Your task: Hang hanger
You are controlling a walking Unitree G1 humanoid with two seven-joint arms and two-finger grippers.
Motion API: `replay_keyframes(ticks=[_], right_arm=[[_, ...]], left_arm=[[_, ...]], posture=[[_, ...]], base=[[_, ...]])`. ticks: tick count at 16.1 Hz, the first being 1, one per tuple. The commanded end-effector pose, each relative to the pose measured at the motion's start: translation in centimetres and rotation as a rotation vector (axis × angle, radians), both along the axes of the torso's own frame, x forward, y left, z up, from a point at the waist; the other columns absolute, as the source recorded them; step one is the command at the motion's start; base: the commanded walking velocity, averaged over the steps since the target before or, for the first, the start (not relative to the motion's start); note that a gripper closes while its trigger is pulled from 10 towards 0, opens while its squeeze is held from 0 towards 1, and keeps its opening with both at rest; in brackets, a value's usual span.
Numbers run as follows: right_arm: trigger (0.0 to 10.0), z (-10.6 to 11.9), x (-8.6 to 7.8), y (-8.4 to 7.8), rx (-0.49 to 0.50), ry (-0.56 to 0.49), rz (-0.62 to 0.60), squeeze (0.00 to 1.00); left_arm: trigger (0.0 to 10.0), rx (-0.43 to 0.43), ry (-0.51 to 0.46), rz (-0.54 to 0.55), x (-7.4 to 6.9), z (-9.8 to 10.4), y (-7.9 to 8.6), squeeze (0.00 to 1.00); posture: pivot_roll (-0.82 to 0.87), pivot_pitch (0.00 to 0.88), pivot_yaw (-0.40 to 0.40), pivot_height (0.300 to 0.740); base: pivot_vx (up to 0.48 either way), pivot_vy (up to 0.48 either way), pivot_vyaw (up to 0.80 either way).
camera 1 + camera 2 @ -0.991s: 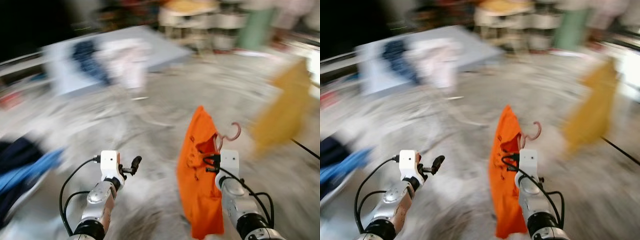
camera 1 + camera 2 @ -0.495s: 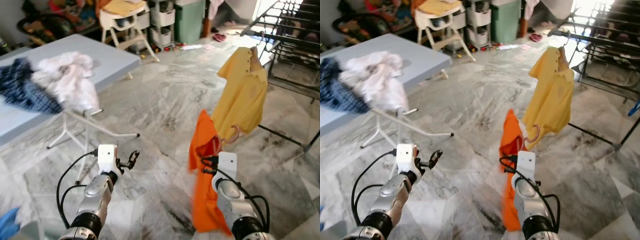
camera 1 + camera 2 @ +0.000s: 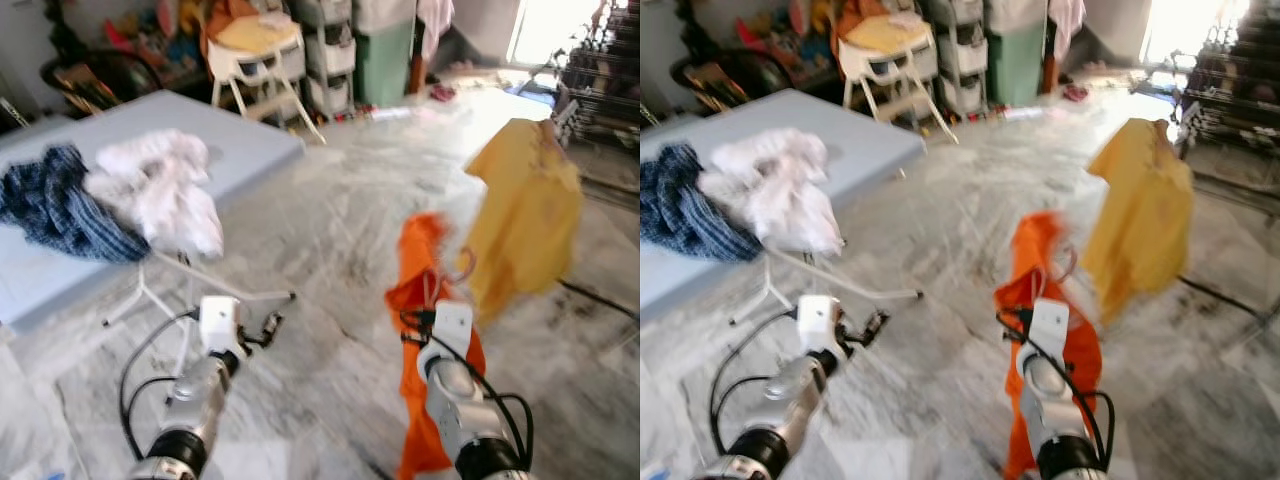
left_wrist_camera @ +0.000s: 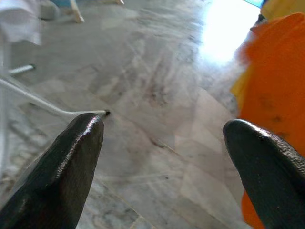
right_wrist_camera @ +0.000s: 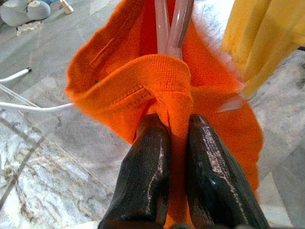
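The orange shirt (image 5: 167, 90) is a soft knitted cloth, ribbed along its collar, matt and faintly fuzzy at the edges; the pink hanger (image 5: 172, 26) inside it looks like smooth, slightly translucent plastic. The right gripper (image 5: 177, 143) has glossy black fingers (image 5: 147, 167) that catch the light; the floor (image 4: 157, 95) is polished grey-veined marble, smooth and faintly shiny; the yellow shirt (image 3: 525, 215) is plain matt cloth.

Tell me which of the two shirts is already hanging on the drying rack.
The yellow shirt, hanging at the rack on the robot's right. The orange shirt is on a pink hanger, pinched in the right gripper.
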State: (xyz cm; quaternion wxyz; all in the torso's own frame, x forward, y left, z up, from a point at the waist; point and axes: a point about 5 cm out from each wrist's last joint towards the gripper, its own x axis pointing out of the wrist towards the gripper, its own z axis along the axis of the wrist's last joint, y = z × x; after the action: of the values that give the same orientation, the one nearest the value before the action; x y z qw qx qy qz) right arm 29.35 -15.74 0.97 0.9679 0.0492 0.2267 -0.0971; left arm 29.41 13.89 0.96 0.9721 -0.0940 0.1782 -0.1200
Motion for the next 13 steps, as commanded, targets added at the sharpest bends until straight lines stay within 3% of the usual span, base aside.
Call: replay_keyframes(ticks=[1,3,7,9,13], right_arm=[[10.0,0.87,0.54,-0.83,-0.012,-0.036,-0.026,0.00],[10.0,0.81,0.53,-1.03,0.001,-0.028,-0.047,0.00],[10.0,0.84,0.52,-1.13,-0.004,-0.021,-0.045,0.00],[10.0,0.97,0.69,-1.10,-0.007,-0.023,-0.047,0.00],[10.0,1.09,0.75,-1.27,-0.013,-0.025,-0.056,0.00]], left_arm=[[10.0,0.008,0.000,-0.032,0.16,0.14,-0.72,0.00],[10.0,0.002,0.010,-0.026,0.10,0.03,-0.79,0.00],[10.0,-0.014,0.002,-0.027,0.01,0.04,-0.75,0.00],[10.0,-0.045,0.023,-0.014,0.07,-0.02,-0.78,0.00],[10.0,-0.065,0.031,-0.017,0.22,0.07,-0.76,0.00]], posture=[[-0.11,0.000,0.086,0.740],[-0.10,0.000,0.083,0.740],[-0.10,0.000,0.080,0.740],[-0.10,0.000,0.081,0.740],[-0.11,0.000,0.088,0.740]], base=[[0.307,0.285,0.00],[0.150,0.129,0.00],[0.000,0.000,-0.58],[0.000,-0.347,0.00],[0.000,-0.414,-0.74]])
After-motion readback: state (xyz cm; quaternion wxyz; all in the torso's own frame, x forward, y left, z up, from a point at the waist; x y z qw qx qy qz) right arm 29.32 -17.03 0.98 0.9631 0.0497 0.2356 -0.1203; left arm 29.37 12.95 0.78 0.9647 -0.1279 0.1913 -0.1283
